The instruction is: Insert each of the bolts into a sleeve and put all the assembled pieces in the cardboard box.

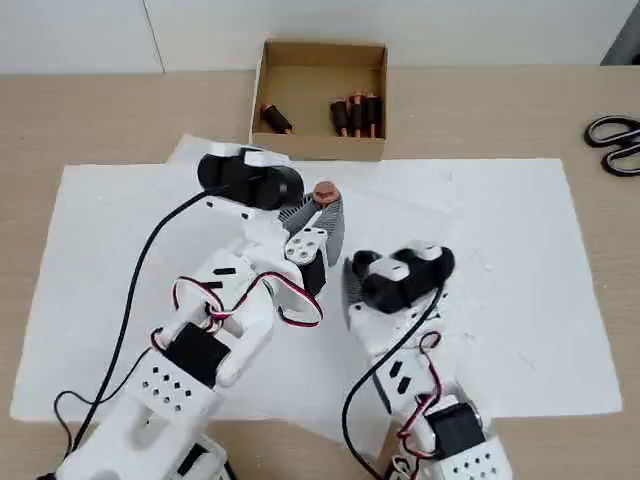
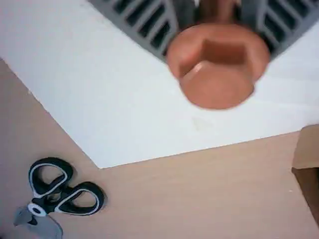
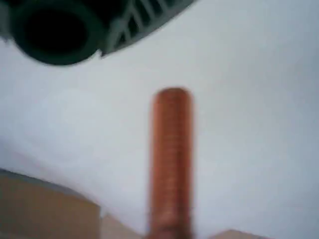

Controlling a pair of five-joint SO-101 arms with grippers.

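High view: left pincer (image 1: 320, 213) closed on a copper bolt (image 1: 325, 192), over the white paper (image 1: 500, 250) on the near side of the cardboard box (image 1: 258, 95); right pincer (image 1: 352, 282) beside it, nearer and right. Left wrist view: ribbed fingers (image 2: 139, 17) clamp the bolt behind its head; judged rigid, light, threads aiding grip. Right wrist view: dark sleeve (image 3: 52, 30) apparently held by the right pincer, bolt shank close by; smooth, probably slippery, grip mid-length.
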